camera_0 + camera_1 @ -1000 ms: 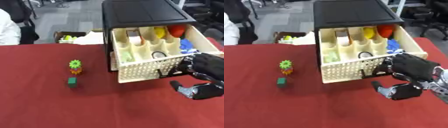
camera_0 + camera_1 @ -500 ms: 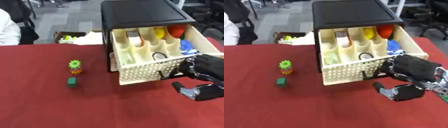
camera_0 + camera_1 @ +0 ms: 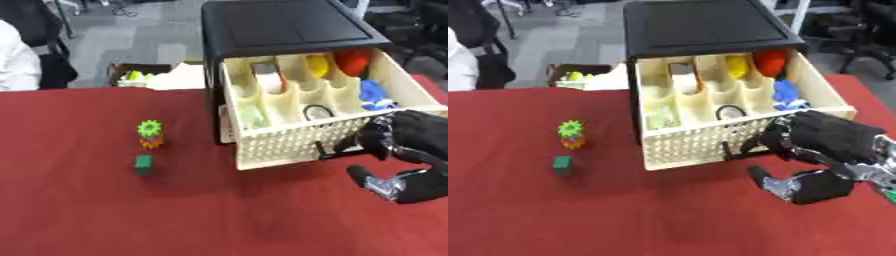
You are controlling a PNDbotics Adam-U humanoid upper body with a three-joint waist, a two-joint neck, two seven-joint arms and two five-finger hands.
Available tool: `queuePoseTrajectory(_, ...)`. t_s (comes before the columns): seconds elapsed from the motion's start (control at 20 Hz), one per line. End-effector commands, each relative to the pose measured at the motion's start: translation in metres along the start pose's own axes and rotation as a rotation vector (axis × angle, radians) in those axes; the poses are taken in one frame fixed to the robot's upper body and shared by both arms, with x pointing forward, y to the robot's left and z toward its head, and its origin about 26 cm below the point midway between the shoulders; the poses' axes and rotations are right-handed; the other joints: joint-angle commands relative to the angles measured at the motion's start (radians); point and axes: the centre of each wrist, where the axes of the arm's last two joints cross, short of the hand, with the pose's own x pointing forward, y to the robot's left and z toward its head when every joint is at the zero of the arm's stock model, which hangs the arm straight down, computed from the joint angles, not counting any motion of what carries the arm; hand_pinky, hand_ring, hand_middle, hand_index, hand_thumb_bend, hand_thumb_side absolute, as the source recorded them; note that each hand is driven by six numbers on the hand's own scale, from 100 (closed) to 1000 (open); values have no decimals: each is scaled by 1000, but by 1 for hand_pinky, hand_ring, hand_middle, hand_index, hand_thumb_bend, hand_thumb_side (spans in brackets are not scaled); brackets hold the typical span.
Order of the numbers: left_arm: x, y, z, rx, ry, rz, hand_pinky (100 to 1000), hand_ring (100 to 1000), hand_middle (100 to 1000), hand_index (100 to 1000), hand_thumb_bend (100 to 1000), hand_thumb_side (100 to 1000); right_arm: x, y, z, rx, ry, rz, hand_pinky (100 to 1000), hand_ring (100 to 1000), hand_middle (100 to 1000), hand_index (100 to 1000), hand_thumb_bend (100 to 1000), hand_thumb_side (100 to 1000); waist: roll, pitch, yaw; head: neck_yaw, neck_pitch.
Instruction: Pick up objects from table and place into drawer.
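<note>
A cream lattice drawer (image 3: 702,144) stands pulled out of a black cabinet (image 3: 702,25) on the red table (image 3: 623,215). Its compartments hold a red thing (image 3: 772,60), a yellow thing (image 3: 737,65), a blue thing (image 3: 787,95), a dark ring (image 3: 730,111) and a pale green piece (image 3: 661,119). My right hand (image 3: 833,145) is at the drawer's front, fingers curled on its dark handle (image 3: 732,151), thumb below. To the left on the table, a green gear (image 3: 571,128) sits on an orange one (image 3: 572,142), with a green cube (image 3: 562,164) just in front. My left hand does not show.
Behind the table's far edge sits a cardboard box (image 3: 579,75) with small items and white paper. A person in white (image 3: 17,65) is at the far left. Office chairs (image 3: 868,35) stand at the back right.
The drawer is still where it was, and my right hand has opened slightly at its handle. The gears and cube have not moved.
</note>
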Motion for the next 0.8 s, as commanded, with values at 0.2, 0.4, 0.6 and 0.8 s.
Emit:
queuePoseTrajectory(0.2, 6, 1, -4, -14, -28, 1, 718, 743, 696, 747, 100, 863, 4, -7, -1, 7, -27, 69, 100, 171, 117, 867, 100, 1000, -1, -14, 5, -1, -1)
queuePoseTrajectory(0.4, 6, 1, -4, -18, -29, 0, 718, 743, 696, 746, 100, 863, 3, -8, 0, -1, -24, 99, 100, 143, 100, 868, 100, 1000, -1, -13, 3, 0, -1)
queuePoseTrajectory(0.6, 6, 1, -4, -20, -31, -1, 718, 744, 697, 746, 100, 862, 2, -7, 1, -17, -22, 114, 100, 133, 100, 865, 100, 1000, -2, -12, 1, 2, 0)
queuePoseTrajectory(0.8, 6, 1, -5, -19, -33, -2, 718, 744, 697, 747, 100, 861, 1, -8, 3, -44, -20, 102, 100, 126, 100, 859, 100, 1000, -3, -11, 0, 4, 2)
